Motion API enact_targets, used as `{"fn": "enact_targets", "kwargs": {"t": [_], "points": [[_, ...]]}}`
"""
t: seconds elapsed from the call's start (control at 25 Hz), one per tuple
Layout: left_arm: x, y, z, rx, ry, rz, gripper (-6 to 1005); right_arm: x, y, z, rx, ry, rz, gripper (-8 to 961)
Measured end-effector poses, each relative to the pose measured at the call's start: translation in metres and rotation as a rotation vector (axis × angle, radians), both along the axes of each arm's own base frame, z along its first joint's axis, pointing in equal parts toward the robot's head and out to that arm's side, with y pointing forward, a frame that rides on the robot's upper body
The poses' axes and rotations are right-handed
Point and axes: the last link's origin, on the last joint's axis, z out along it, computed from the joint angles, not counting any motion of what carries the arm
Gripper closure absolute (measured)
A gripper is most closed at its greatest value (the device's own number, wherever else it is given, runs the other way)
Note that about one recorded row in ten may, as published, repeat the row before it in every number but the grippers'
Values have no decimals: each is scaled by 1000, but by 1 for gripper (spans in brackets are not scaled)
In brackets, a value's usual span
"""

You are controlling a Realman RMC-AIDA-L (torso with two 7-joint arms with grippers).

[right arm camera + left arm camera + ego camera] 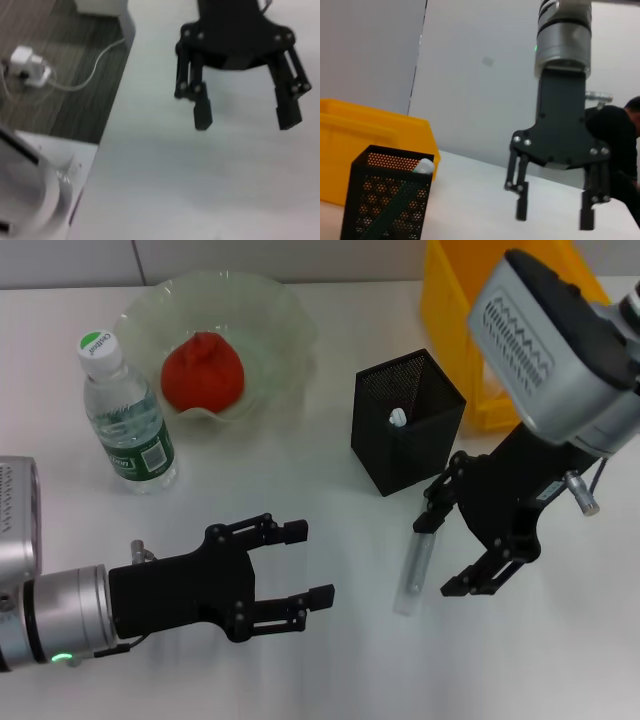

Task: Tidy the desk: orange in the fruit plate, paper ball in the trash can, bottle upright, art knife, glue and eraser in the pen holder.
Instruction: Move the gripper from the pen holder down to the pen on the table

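The orange (203, 372) lies in the fruit plate (282, 310) at the back left. In front of the plate the bottle (124, 414) stands upright. The pen holder (408, 422) is at mid-desk with a white tip (398, 418) poking out, which looks like the art knife. The glue (415, 575) lies flat on the desk in front of the holder. My right gripper (446, 556) hovers open over it, one finger by its far end. My left gripper (306, 565) is open and empty to the left of the glue. The paper ball and eraser are out of view.
The yellow trash can (455, 320) stands at the back right, behind the pen holder (385, 197). The left wrist view shows the left gripper above the desk. The right wrist view shows the right gripper, the desk edge, and a cable (90, 75) on the floor.
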Motion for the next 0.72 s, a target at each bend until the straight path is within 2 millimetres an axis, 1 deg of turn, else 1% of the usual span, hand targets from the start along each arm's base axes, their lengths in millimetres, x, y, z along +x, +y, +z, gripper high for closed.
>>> {"fn": "enact_targets", "kwargs": {"t": [0.08, 0.12, 0.36, 0.48, 0.52, 0.72], "points": [[0, 0, 0, -1, -3, 0, 197, 0, 3, -5, -25, -20, 88, 255], [0, 0, 0, -1, -3, 0, 197, 0, 3, -5, -25, -20, 88, 255], [-1, 0, 0, 9, -11, 27, 197, 7, 13, -21, -78, -48, 239, 265], [-2, 0, 1, 15, -17, 40, 197, 10, 13, -31, -116, -72, 322, 272], [-4, -1, 2, 30, -30, 68, 197, 10, 13, -31, -116, -72, 322, 274], [-4, -2, 0, 29, -42, 89, 197, 13, 11, -44, -146, -108, 413, 284]]}}
